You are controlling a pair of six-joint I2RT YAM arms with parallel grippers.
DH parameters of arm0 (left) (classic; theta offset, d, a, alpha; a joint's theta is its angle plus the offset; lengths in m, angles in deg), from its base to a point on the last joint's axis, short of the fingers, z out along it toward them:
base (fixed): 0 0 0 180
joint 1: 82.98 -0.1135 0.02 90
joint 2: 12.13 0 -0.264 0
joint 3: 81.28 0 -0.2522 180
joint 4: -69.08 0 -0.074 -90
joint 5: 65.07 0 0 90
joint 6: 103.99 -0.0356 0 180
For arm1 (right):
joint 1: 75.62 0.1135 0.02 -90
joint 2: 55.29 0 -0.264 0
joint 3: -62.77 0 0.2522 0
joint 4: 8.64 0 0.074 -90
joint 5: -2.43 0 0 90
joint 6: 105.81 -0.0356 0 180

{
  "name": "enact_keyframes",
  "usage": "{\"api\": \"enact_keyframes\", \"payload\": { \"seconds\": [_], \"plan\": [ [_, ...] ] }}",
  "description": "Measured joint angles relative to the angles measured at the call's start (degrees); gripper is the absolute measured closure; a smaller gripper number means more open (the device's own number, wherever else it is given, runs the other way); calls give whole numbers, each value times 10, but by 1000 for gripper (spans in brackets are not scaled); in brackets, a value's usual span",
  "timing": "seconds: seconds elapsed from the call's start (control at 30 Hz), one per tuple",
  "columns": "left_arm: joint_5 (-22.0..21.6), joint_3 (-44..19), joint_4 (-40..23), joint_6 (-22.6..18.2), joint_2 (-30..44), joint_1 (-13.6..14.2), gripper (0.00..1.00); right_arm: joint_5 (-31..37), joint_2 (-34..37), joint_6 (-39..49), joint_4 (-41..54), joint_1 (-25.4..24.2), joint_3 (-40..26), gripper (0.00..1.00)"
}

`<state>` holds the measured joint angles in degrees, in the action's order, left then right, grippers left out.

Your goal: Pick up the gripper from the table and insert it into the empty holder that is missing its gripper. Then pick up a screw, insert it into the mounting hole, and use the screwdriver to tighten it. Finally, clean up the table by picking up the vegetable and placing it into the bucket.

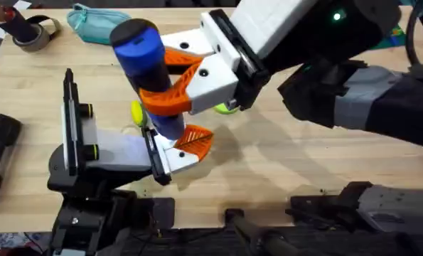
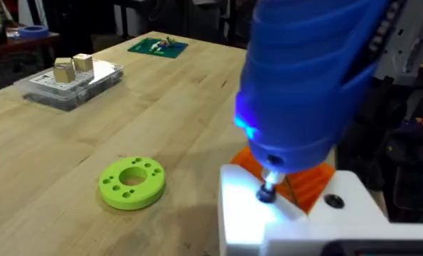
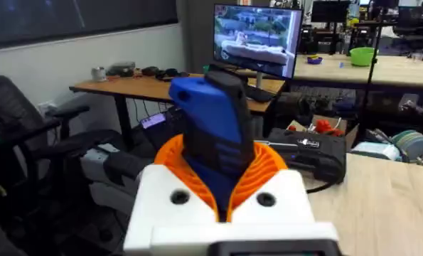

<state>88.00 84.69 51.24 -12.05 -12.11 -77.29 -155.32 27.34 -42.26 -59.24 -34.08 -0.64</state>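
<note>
The blue screwdriver (image 1: 148, 60) stands upright, and my right gripper (image 1: 170, 80) is shut on its body with white fingers and orange pads. Its metal tip (image 2: 266, 190) presses down on the white gripper finger (image 2: 296, 213) seated in the holder on my left arm (image 1: 90, 146). That finger's orange pad (image 1: 195, 140) points toward the table's middle. The tip covers any screw. A yellow-green piece (image 1: 136, 112) lies just behind the screwdriver; whether it is the vegetable I cannot tell. The small brown bucket (image 1: 13, 25) stands at the far left corner.
A green ring with holes (image 2: 131, 183) lies on the table near the holder. A tape roll (image 1: 40, 35) and a teal pouch (image 1: 97, 21) sit at the back left. A clear box with wooden cubes (image 2: 72, 82) and a green board (image 2: 158, 47) lie farther off.
</note>
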Motion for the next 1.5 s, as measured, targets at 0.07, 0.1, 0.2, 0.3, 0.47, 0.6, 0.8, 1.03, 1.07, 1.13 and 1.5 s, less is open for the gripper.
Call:
{"api": "enact_keyframes", "payload": {
  "seconds": [0.07,0.1,0.2,0.3,0.47,0.6,0.8,1.03,1.07,1.13,1.5],
  "plan": [
    [1,0,0,0,0,0,984,1,0,-2,0,0,0,964],
    [1,0,0,0,0,0,984,1,0,-2,0,0,0,964],
    [1,0,0,0,0,0,984,2,0,-4,0,0,0,964],
    [1,0,0,0,0,0,984,2,0,-4,0,0,0,964],
    [1,0,0,0,0,0,984,4,0,-3,10,0,0,964],
    [1,0,-11,2,0,0,984,15,0,8,37,0,0,964],
    [-1,0,-10,2,0,0,984,17,0,14,35,0,0,964],
    [-1,0,-9,2,0,0,984,17,0,14,35,0,0,964],
    [-1,0,-9,2,0,0,984,17,0,14,35,0,0,963],
    [-1,0,-9,2,0,0,984,17,0,14,35,0,0,962],
    [-3,0,-13,3,0,0,984,49,-1,23,31,9,11,964]
  ]
}}
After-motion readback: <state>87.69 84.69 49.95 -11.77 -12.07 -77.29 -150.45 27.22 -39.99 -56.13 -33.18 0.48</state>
